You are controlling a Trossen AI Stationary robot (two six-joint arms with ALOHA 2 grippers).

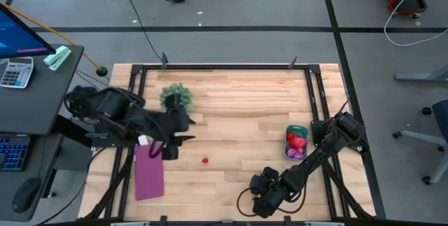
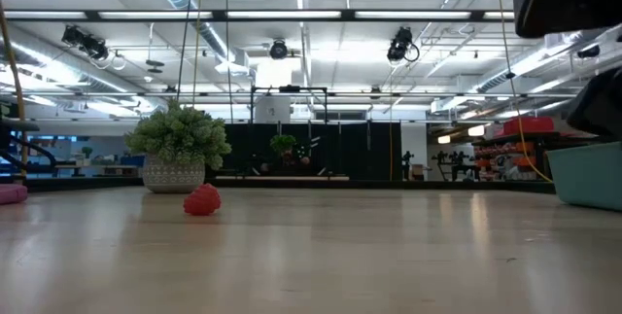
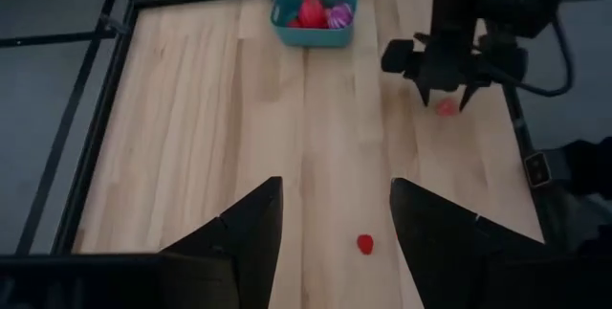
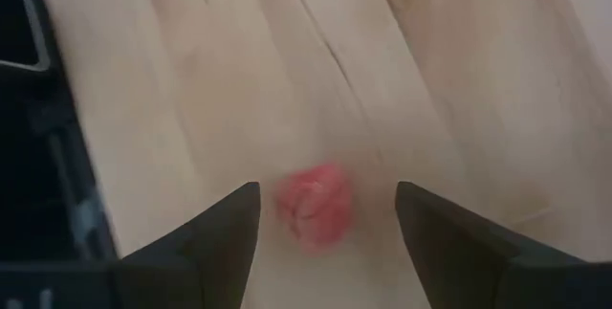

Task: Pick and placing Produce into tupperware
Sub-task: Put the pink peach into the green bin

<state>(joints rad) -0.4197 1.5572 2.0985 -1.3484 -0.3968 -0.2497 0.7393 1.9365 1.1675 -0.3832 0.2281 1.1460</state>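
Showing two dark, matte-black jointed arms with black cabling, each ending in paired dark wedge-shaped fingers (image 3: 244, 237).

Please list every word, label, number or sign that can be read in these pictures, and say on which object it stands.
No text can be read anywhere.
Calculator beside the table: its key markings are too small to read.
Screen at the edge: shows colours only.
Tupperware, produce and purple mat: no labels show.

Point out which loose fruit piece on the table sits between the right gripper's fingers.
The pale pink piece lying on the wood between the right gripper's open fingers near the table's front edge. The other loose one, the red piece, lies mid-table ahead of the left gripper.
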